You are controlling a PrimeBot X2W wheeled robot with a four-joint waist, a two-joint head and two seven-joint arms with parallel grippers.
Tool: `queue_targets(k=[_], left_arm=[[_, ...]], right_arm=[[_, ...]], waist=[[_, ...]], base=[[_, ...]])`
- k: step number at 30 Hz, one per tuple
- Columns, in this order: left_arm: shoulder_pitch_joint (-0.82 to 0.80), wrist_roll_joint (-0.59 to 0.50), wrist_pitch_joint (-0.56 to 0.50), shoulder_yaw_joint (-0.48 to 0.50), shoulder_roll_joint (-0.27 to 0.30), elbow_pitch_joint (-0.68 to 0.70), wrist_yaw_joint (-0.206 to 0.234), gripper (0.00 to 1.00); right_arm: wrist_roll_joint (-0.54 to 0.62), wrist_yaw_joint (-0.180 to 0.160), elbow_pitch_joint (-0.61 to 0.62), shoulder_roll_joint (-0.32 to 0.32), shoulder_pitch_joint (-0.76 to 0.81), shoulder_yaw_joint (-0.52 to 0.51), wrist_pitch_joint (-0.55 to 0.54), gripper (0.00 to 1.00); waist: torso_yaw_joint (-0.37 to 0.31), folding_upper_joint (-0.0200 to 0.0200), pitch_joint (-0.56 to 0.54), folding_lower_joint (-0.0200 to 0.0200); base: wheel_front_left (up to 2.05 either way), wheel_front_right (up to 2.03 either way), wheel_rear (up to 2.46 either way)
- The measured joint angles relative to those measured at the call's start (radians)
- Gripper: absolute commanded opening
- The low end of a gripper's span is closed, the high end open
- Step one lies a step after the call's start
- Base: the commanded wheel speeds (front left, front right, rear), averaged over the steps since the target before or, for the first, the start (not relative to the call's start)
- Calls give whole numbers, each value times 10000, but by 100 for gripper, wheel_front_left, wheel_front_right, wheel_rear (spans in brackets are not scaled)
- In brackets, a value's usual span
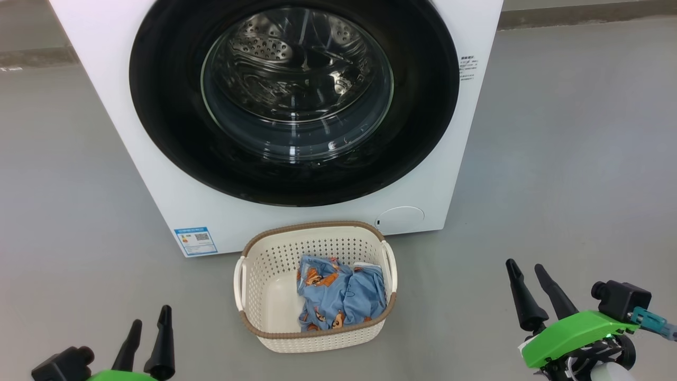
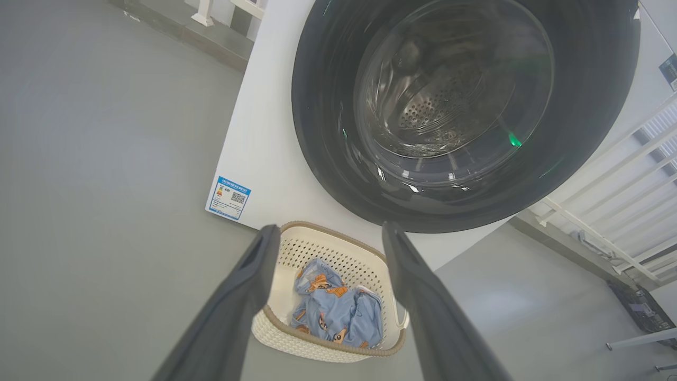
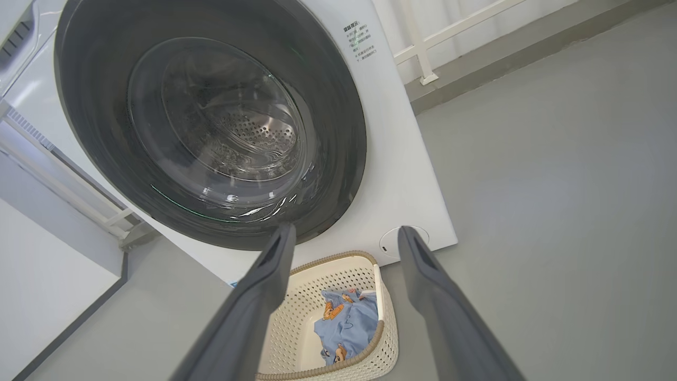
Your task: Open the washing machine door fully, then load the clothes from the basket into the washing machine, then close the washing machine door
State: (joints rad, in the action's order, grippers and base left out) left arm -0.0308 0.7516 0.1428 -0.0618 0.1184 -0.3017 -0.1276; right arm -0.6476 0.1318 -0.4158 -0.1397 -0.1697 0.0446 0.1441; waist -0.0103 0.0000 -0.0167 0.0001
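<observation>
Nearest the robot, the left end effector [image 1: 152, 316] hangs low at the left with its two dark fingers spread wide and nothing between them. The right end effector [image 1: 524, 264] sits a little further forward at the right, equally wide open and equally empty. Both are well apart from every task object, over bare grey floor [image 1: 555, 159]. Between them and a little ahead, the basket [image 1: 312, 226] stands upright on the floor. The clothes [image 1: 341, 296] lie bundled inside it, toward the robot's right side, with the pale bottom on the left side bare. Nothing seems to have been lifted out. Just behind the basket rises the washing machine [image 1: 158, 211], with a blue label [image 1: 195, 241] at its lower left corner. Whether the basket's far rim touches the cabinet cannot be told. The washing machine door [image 1: 158, 106] lies flush against the front, apparently shut, and the steel drum [image 1: 275, 47] seen through its glass looks empty. By this reading the task is at its very beginning, with none of the three steps done. The door has yet to be swung fully open, all the clothes have yet to go from basket to drum, and the door then has to be closed.
</observation>
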Motion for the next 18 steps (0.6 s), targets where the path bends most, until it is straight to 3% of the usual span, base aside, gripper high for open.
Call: queue_targets(k=[18], left_arm=[[-202,-1977,523,-190,236,-410,-2,100]], right_arm=[[1766,0,-604,-347,-453,422,251,100]], waist=[[40,0,-93,0]], base=[[0,0,0]])
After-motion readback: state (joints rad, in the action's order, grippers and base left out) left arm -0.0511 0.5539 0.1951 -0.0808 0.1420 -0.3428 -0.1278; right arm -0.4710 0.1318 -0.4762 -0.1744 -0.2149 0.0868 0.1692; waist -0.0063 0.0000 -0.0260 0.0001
